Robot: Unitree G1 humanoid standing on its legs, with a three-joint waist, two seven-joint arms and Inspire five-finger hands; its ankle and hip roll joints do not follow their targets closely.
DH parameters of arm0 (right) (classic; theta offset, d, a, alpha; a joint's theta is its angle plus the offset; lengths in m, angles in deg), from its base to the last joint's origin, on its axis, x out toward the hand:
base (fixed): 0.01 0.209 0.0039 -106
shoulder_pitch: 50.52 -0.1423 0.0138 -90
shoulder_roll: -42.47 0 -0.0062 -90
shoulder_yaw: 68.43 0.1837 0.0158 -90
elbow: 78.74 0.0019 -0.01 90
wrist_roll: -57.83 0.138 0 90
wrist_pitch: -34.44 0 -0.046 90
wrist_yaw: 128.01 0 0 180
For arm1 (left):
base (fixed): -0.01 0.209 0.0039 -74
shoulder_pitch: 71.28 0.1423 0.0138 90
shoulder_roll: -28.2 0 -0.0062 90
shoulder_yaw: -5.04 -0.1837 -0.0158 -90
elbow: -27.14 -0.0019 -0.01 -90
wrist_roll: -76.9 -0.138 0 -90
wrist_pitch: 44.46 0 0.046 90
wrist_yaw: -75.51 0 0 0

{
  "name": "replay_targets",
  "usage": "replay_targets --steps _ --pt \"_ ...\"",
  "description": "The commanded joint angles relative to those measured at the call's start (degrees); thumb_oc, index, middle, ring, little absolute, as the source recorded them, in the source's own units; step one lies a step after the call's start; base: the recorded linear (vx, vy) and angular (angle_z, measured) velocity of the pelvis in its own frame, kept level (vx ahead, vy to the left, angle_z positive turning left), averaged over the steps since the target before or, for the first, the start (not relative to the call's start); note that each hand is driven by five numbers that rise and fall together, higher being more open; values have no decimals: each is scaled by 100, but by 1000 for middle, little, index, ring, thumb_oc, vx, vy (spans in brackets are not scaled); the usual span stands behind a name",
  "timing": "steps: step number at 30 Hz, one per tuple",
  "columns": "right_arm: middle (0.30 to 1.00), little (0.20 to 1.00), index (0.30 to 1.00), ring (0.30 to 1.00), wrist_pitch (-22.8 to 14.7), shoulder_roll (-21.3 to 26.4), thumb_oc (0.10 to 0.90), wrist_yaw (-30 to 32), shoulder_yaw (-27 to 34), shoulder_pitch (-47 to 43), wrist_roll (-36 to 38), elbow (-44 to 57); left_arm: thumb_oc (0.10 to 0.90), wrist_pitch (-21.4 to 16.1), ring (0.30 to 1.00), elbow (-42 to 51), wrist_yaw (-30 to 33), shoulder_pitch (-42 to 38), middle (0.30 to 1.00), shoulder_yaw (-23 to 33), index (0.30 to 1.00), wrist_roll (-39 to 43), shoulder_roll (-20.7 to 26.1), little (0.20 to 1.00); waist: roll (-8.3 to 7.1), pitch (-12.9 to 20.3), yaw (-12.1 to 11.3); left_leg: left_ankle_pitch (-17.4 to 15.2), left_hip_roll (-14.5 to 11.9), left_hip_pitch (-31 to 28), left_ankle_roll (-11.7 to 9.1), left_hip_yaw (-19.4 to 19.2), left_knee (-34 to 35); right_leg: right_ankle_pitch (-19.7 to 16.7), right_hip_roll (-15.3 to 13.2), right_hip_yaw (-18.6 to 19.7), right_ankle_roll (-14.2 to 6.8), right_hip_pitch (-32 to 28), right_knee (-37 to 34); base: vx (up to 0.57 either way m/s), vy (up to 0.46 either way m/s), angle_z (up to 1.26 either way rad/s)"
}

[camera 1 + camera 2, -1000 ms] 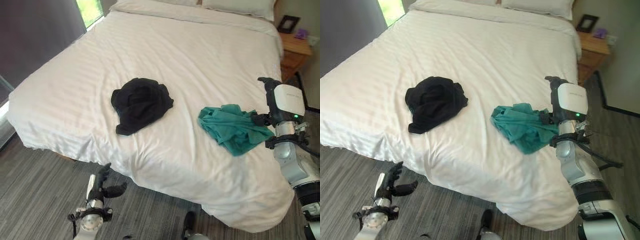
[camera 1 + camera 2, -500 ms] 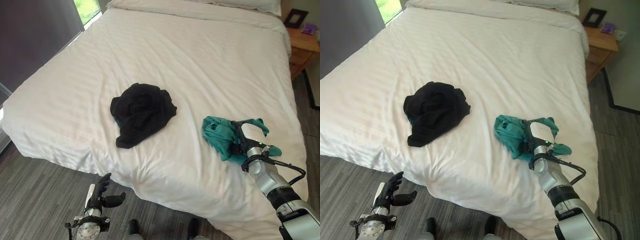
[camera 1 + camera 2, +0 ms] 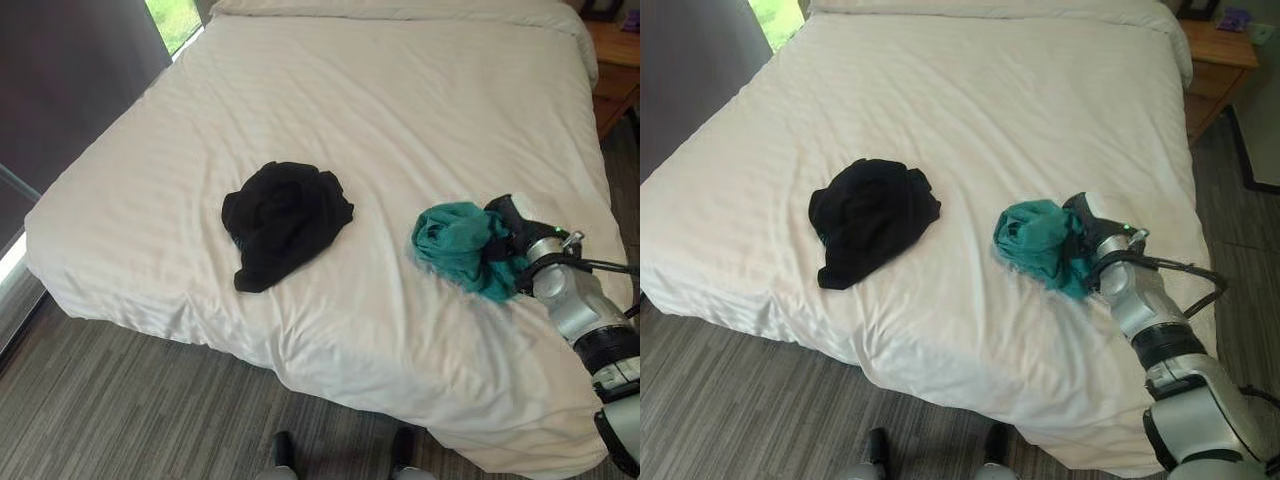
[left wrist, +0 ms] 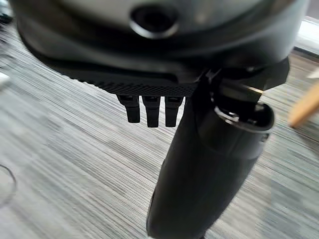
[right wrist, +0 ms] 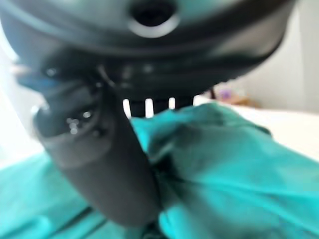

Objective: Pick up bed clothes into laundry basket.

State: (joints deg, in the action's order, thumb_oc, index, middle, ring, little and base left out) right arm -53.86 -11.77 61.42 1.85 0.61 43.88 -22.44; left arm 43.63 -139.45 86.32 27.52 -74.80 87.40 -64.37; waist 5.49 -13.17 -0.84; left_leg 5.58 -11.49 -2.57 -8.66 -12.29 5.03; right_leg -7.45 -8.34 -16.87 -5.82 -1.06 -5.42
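Observation:
A crumpled black garment [image 3: 285, 215] lies near the middle of the white bed [image 3: 350, 90]. To its right a teal garment [image 3: 455, 240] is bunched into a ball close to the bed's right edge. My right hand [image 3: 515, 235] is shut on it from the right side. In the right wrist view the thumb [image 5: 99, 159] presses into the teal cloth [image 5: 224, 164], and the fingers are tucked behind the folds. My left hand [image 4: 199, 164] hangs open above the grey plank floor, holding nothing.
A wooden nightstand [image 3: 1220, 45] stands at the far right of the bed. A dark curtain [image 3: 60, 70] and a bright window [image 3: 175, 20] are on the far left. Grey plank floor [image 3: 120, 400] runs along the bed's near edge.
The teal garment, loosely crumpled a second ago, is now gathered into a ball in my right hand. The left hand has dropped out of the eye views. The camera has shifted.

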Motion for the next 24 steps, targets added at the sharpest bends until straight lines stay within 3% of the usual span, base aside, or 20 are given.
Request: replay_targets --steps 1,2,3,7,9,10,13,14,15,18,22,24 --pt "300 300 300 300 -393 657 400 866 1098 -369 619 841 800 10 900 -310 248 -201 900 130 900 -96 818 900 -591 400 14 -221 -265 -94 -306 -2 -3 595 -779 51 -655 -346 42 55 28 7" --pt "300 300 300 300 -470 1034 400 1016 1739 101 783 1108 800 6 900 -289 134 -149 900 214 900 -199 945 900 -606 470 49 -254 -245 -137 -298 9 -3 565 -811 29 -683 -391 42 54 28 9" --pt "300 300 300 300 -468 1038 400 1011 1819 189 783 1144 800 8 900 -286 131 -154 900 191 900 -203 965 900 -617 473 27 -255 -244 -137 -297 17 -3 566 -813 22 -686 -397 42 46 31 7" --pt "300 300 300 300 -551 1524 400 1319 3266 1499 892 1340 800 -77 900 -139 123 -258 900 572 900 -162 1687 900 -556 561 84 -311 -221 -177 -282 84 -3 507 -858 -61 -758 -449 42 18 27 6" --pt "300 300 300 300 -550 1516 400 1313 3348 1584 891 1368 800 -77 900 -142 122 -273 900 545 900 -161 1705 900 -567 561 57 -311 -219 -178 -282 86 -3 508 -860 -63 -759 -452 42 25 18 5" --pt "300 300 300 300 -587 1642 400 1460 4073 2212 1040 1359 800 -155 900 40 193 -400 900 673 900 -169 2117 900 -511 615 139 -360 -216 -204 -280 128 -3 499 -874 -108 -797 -503 42 52 61 -2" --pt "300 300 300 300 -540 1716 400 1444 4954 3552 977 808 800 -250 900 958 380 -368 900 772 900 -275 2759 900 -437 658 129 -381 -224 -236 -282 184 -3 461 -886 -189 -858 -555 64 13 34 33" --pt "300 300 300 300 -405 1407 400 1313 5499 4561 739 672 800 -298 900 1988 588 3 900 1287 900 -442 3230 900 -373 646 126 -417 -252 -282 -291 189 -3 499 -859 -202 -869 -585 83 0 0 0" --pt "300 300 300 300 -405 1370 400 1301 5576 4649 738 716 800 -270 900 2043 585 26 900 1287 900 -451 3235 900 -389 661 105 -386 -244 -258 -285 194 -3 468 -864 -205 -865 -570 71 -19 -37 -3" --pt "300 300 300 300 -288 461 400 1246 5986 5401 852 574 800 -285 900 3352 841 538 900 2221 900 -861 3978 900 -274 691 48 -421 -279 -299 -284 208 -3 553 -824 -212 -870 -606 79 8 -37 2" --pt "300 300 300 300 -106 -13 400 1028 5465 5309 890 -116 800 -426 900 4223 933 792 900 3458 900 -727 4825 900 -160 710 12 -402 -306 -348 -287 163 -3 629 -783 -162 -836 -616 66 -2 -30 -16" --pt "300 300 300 300 -77 -74 400 935 5247 5229 809 -244 800 -446 900 4331 957 849 900 3732 900 -689 5012 900 -147 712 21 -349 -309 -322 -283 151 -3 597 -770 -154 -815 -593 49 -20 -3 -13"
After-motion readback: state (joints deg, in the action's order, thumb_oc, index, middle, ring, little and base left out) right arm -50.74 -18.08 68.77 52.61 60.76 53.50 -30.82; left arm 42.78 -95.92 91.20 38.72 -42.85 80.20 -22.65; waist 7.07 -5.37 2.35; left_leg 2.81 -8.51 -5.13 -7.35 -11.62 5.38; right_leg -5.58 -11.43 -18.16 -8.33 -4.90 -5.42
